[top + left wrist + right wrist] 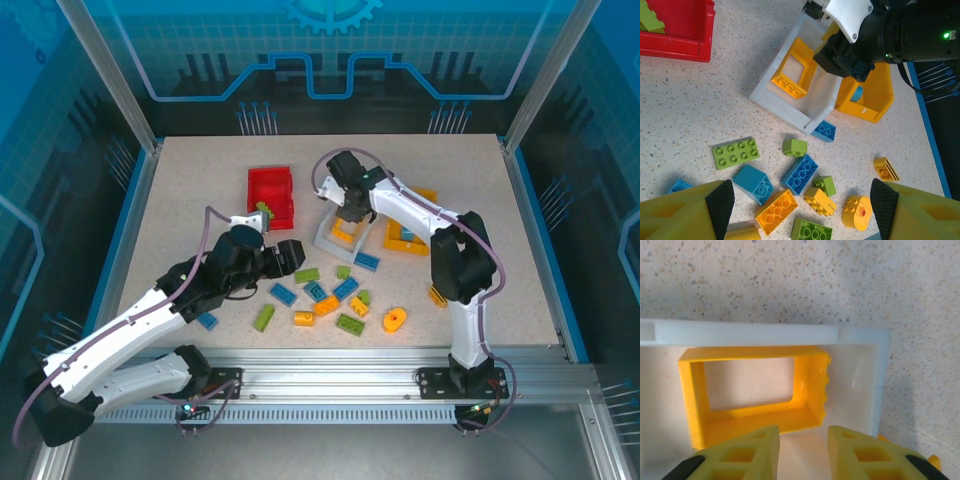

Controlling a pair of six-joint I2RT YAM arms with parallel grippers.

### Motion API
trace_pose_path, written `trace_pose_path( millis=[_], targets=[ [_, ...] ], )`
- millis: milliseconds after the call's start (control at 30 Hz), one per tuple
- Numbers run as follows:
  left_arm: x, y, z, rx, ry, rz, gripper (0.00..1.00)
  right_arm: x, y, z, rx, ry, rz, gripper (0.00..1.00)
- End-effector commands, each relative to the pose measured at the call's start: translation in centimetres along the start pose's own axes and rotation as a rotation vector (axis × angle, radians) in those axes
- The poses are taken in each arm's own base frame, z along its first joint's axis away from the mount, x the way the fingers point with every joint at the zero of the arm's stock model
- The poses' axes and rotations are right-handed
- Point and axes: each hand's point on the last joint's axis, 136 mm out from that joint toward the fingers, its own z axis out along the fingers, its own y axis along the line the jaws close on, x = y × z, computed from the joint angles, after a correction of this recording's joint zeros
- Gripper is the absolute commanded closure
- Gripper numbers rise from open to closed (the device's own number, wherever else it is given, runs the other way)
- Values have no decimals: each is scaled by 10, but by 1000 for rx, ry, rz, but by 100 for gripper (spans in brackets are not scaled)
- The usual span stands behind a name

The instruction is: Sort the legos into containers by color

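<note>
Several loose legos in green, blue and orange-yellow lie in the middle of the table. My left gripper hovers open above them, a yellow brick and a blue brick below the gap. The hollow orange frame lies inside the white bin. My right gripper stands just over that bin, jaws apart with nothing between them. A green brick rests in the red bin. A blue brick sits in the yellow bin.
The red bin, white bin and yellow bin stand in a row behind the pile. A rounded orange piece and a small yellow piece lie to the right. A blue brick sits beside my left arm.
</note>
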Motion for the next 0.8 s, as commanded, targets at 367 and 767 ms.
trace_pose_path(
  millis=[367, 767],
  targets=[
    [19, 1, 7, -7, 92, 43, 23, 18, -24, -109, 89, -193, 580, 61],
    [52, -9, 35, 54, 244, 65, 23, 121, 90, -91, -136, -53, 535, 32]
  ],
)
